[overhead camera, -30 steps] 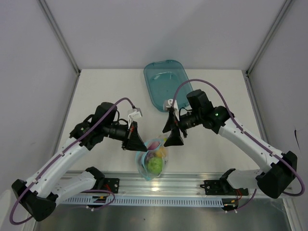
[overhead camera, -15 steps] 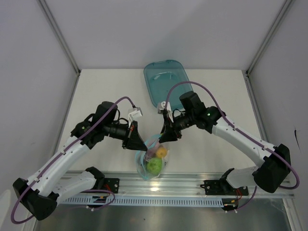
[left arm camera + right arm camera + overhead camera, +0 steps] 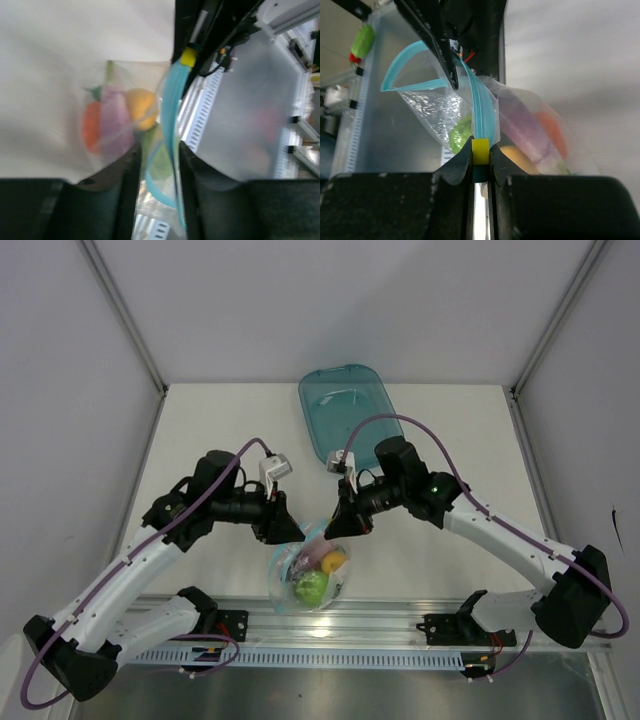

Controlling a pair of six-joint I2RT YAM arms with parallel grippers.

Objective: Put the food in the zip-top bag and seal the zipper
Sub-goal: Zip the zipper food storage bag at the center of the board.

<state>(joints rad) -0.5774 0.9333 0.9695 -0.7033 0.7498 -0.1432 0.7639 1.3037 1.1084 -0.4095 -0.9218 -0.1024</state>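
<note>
You are looking at one clear, crinkly plastic bag [image 3: 305, 575] at the near edge of the white bench [image 3: 220, 430], between the two arms' fingers. Through its glossy film four smooth toy pieces are showing: one orange-red piece [image 3: 91, 127], one pale purple eggplant [image 3: 116, 125], one round yellow ball [image 3: 141, 109] and one round light green fruit [image 3: 310, 587]. The zipper [image 3: 482, 117], a thin light blue strip, is curving into a loop where the mouth is gaping. Your right fingers [image 3: 457, 169] are clamping together on the zipper at its small yellow slider [image 3: 480, 150]. Your left fingers [image 3: 192, 172] are sitting narrowly apart with the blue strip running through the gap; I cannot tell whether they are pinching it. One teal translucent tray [image 3: 345, 415], rounded at its corners, is lying well behind the bag.
</note>
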